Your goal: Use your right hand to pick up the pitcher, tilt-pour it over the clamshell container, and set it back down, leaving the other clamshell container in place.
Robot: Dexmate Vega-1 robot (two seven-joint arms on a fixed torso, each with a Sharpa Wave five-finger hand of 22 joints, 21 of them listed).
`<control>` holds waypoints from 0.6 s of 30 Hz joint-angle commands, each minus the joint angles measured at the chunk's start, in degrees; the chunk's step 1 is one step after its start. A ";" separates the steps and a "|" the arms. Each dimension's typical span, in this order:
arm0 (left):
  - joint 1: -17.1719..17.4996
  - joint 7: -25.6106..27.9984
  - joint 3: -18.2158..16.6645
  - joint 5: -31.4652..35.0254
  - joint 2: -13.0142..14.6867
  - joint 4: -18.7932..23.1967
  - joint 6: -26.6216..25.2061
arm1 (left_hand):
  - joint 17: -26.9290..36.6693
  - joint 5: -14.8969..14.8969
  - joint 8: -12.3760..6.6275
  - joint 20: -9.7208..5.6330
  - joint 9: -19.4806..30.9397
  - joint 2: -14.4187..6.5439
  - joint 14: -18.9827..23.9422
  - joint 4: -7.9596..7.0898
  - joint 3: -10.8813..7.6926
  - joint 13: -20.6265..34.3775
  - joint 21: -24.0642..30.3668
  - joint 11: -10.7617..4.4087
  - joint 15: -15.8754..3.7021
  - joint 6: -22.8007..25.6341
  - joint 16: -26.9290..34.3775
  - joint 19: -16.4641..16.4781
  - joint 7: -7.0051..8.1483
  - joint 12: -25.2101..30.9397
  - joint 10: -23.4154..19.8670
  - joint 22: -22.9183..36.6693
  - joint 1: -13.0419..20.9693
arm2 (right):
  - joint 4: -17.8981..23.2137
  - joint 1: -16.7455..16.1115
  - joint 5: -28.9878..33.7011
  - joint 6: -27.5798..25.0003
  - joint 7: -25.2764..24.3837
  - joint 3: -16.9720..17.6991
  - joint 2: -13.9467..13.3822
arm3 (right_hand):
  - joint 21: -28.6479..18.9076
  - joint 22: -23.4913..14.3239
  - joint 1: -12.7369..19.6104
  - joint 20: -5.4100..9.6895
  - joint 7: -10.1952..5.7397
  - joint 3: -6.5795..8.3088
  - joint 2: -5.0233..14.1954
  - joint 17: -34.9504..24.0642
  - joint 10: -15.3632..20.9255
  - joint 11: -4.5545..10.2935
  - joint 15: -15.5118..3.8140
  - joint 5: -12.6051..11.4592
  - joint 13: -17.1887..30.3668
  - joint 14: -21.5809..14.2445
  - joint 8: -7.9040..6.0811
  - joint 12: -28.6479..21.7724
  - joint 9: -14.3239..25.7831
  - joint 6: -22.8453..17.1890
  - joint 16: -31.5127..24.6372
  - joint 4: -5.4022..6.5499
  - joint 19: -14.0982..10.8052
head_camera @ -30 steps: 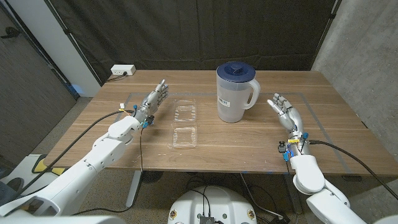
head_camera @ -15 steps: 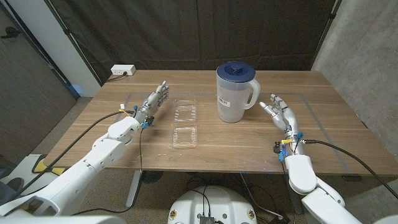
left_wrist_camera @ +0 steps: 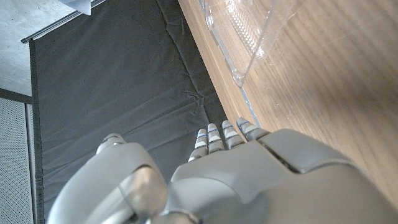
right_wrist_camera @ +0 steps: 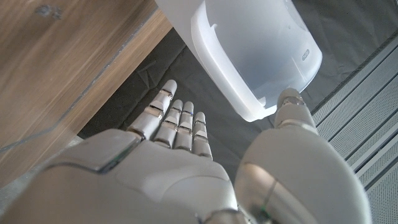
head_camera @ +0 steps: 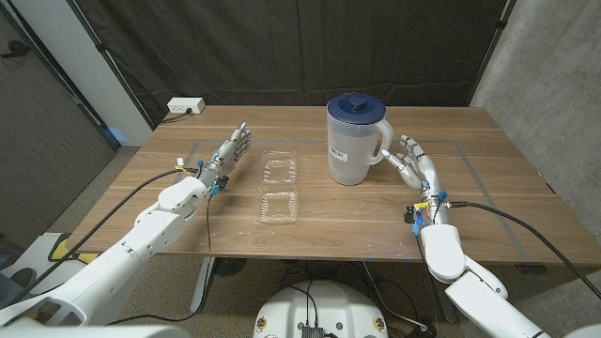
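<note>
A translucent white pitcher [head_camera: 354,143] with a dark blue lid stands upright at the table's middle back, its handle turned toward my right hand [head_camera: 411,161]. That hand is open, fingers spread, just right of the handle and apart from it. The right wrist view shows the pitcher's handle [right_wrist_camera: 258,59] close ahead of my right hand [right_wrist_camera: 168,155]. Two clear clamshell containers lie left of the pitcher: the far one [head_camera: 279,168] and the near one [head_camera: 278,207]. My left hand [head_camera: 228,154] is open beside the far container, and a clear container corner [left_wrist_camera: 249,31] shows in the left wrist view.
A white power strip [head_camera: 185,106] sits at the table's back left corner. Thin tape lines [head_camera: 470,160] mark a rectangle on the wooden table [head_camera: 498,202]. A dark curtain hangs behind the table. Cables trail from both wrists.
My right hand has moved left and forward, from well right of the pitcher to just beside its handle. My left hand and the containers have stayed put.
</note>
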State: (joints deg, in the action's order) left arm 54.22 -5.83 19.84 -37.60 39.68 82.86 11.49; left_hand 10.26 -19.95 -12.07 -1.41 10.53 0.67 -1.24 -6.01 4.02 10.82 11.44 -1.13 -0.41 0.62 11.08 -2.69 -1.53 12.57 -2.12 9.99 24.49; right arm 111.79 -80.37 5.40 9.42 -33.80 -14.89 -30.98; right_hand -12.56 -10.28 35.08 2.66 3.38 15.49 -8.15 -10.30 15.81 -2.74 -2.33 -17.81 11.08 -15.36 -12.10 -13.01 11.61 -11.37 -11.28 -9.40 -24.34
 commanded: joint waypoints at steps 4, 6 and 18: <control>-0.21 -0.55 -0.24 -0.54 -0.06 -1.11 -0.09 | 0.20 -0.19 -0.07 0.40 0.24 -0.04 -0.02 -0.13 0.35 0.07 -0.12 0.11 0.13 0.71 -0.18 -0.27 -0.26 -0.28 -0.32 0.34 0.05 | -1.15 3.05 1.33 -2.07 -1.96 -2.25 0.07 | -1.11 -0.37 2.10 4.28 0.13 0.14 1.17 -0.47 1.64 0.00 -0.62 -1.04 0.24 -3.64 -0.63 -0.81 0.54 -1.42 -1.14 0.64 -3.28; -0.31 -0.55 -0.17 -0.54 -0.11 -1.14 -0.21 | 0.20 -0.19 -0.06 0.43 0.24 -0.06 0.06 -0.13 0.36 0.07 -0.12 0.10 0.03 0.72 -0.16 -0.28 -0.25 -0.28 -0.36 0.34 0.07 | -1.16 3.08 1.43 -2.19 -2.24 -2.34 -0.05 | -1.48 -0.51 2.49 4.79 0.14 0.21 1.67 -0.71 2.46 0.05 -0.75 -1.26 0.34 -5.16 -0.96 -1.16 0.66 -2.23 -1.62 0.87 -4.40; -0.72 -0.24 0.25 -0.32 -0.20 -0.88 -1.12 | 0.21 -0.18 -0.05 0.72 0.25 -0.23 0.03 -0.15 0.53 0.08 -0.15 0.11 0.04 1.03 -0.19 -0.47 -0.11 -0.39 -0.27 0.36 0.18 | -2.40 4.08 1.57 -1.46 -3.67 -3.02 0.17 | -4.27 -2.13 4.24 8.11 -1.48 -0.18 4.04 -3.58 10.39 1.79 -1.98 -1.84 3.69 -13.21 -3.65 -6.29 2.39 -7.15 -4.90 1.91 -10.21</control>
State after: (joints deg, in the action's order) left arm 53.83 -6.22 19.71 -37.96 39.59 81.97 11.30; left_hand 10.26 -19.95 -12.07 -1.10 10.53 0.66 -1.24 -6.26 4.27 10.81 11.44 -1.13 -0.41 1.14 11.08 -3.00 -1.64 12.17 -2.12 10.29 24.49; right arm 110.27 -77.41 6.29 7.96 -36.22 -17.03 -30.92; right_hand -16.04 -11.97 38.93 3.18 2.14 15.32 -4.75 -13.30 25.15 -1.36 -2.65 -19.29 14.08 -27.33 -15.18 -18.57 13.58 -17.53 -15.52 -7.79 -33.67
